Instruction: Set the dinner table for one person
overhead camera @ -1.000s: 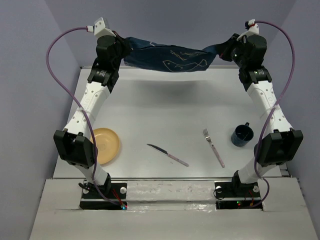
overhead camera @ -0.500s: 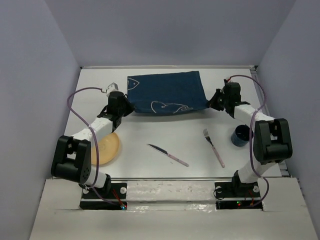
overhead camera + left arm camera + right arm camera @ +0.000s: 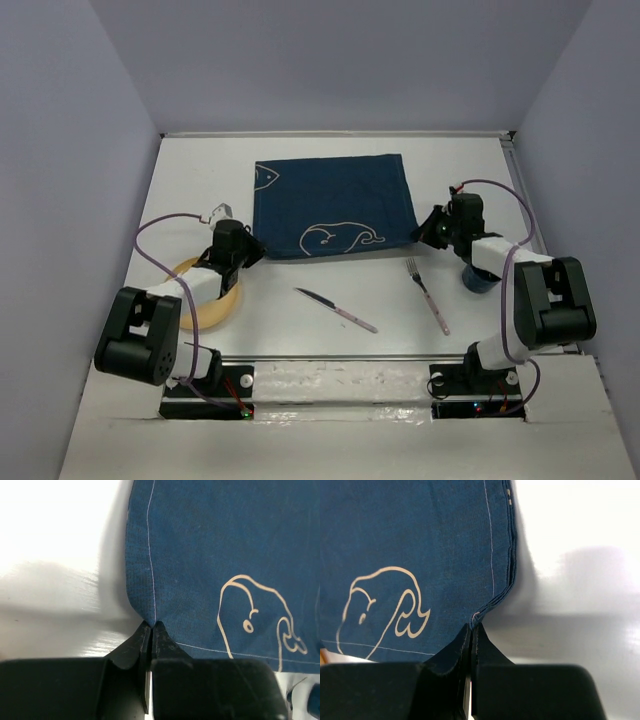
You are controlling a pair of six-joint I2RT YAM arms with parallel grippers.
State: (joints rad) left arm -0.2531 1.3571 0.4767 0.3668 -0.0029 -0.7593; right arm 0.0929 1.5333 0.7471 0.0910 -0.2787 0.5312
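Dark blue cloth with white whale outlines, the mat (image 3: pixel 333 205) is at upper centre of the top view, its front edge held just above the table by both grippers. Its back part rests on the white table (image 3: pixel 200 180), which fills most of that view between lavender walls.

The left gripper (image 3: pixel 252 250) sits low at the mat's lower left corner. In the left wrist view its black fingers (image 3: pixel 132 647) are pressed together, with the stitched corner of the mat pinched at their tips. The right gripper (image 3: pixel 425 232) sits at the mat's lower right corner. In the right wrist view its fingers (image 3: pixel 485 647) are likewise closed, nipping the corner where the hem curls up slightly.

Other items in the top view:
- A yellow plate (image 3: pixel 218 305) at lower left, partly under the left arm.
- A knife (image 3: pixel 336 310) at lower centre, lying diagonally.
- A fork (image 3: pixel 427 295) to the right of the knife, apart from it.
- A dark blue cup (image 3: pixel 476 280) at right, partly hidden by the right arm.
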